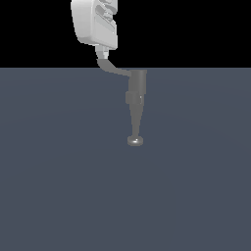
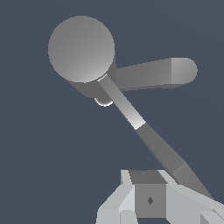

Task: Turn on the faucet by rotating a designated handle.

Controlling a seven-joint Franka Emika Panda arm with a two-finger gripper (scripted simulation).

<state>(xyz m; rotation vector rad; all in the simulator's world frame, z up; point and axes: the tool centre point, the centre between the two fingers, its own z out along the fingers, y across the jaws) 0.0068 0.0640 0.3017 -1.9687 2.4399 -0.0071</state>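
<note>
The faucet [image 1: 137, 90] is a grey upright cylinder on the dark floor, with a tapering spout running down the exterior view to a rounded knob [image 1: 135, 141]. The handle [image 1: 113, 69] is a thin curved lever going from the body's top to the exterior view's left. My white gripper [image 1: 102, 53] hangs just above the handle's tip, its fingers together, holding nothing. In the wrist view I see the faucet's round top [image 2: 81, 48], and the handle [image 2: 146, 133] runs diagonally from it and passes beside my gripper [image 2: 148, 192]. I cannot tell whether they touch.
A flat dark blue-grey floor [image 1: 59, 186] fills the scene, with black background behind it. Nothing else stands on the floor.
</note>
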